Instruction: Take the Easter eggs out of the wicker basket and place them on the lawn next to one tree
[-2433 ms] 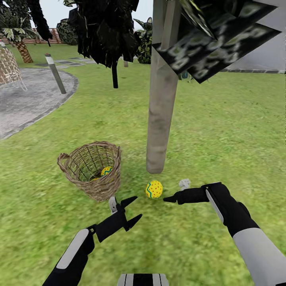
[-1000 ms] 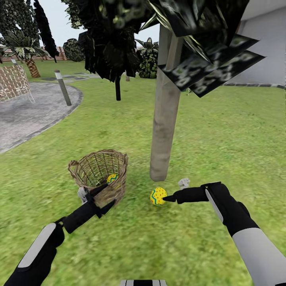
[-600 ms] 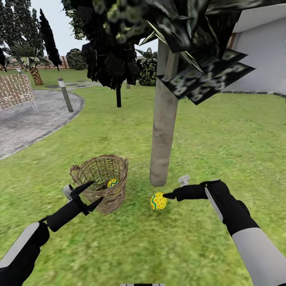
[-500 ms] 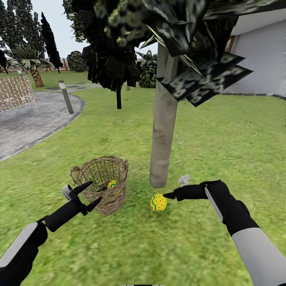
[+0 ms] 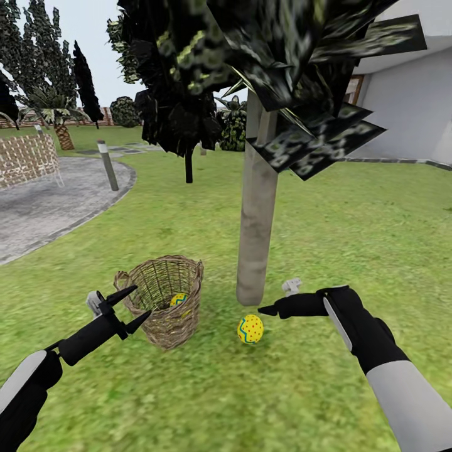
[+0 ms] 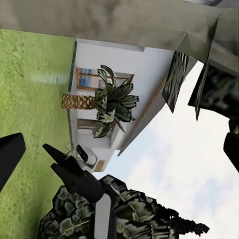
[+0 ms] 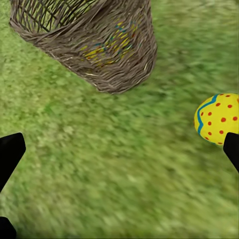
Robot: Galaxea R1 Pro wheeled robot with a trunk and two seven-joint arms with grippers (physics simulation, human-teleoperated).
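We are hovering our left gripper (image 5: 129, 307), jaws spread wide and empty, just beside the wicker basket (image 5: 164, 301). 1 egg (image 5: 179, 299) is showing inside; another egg (image 5: 250, 329) is lying on the lawn (image 5: 351, 238) near the tree (image 5: 256, 238). Our right gripper (image 5: 269, 309) is hanging above it, jaws parted, holding nothing. We are judging the eggs smooth, rounded and prone to slipping, so we are planning to pinch across the middle.

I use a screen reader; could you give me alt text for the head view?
One Easter egg lies on the lawn by the tree; another shows inside the wicker basket. The open left gripper hovers beside the basket.
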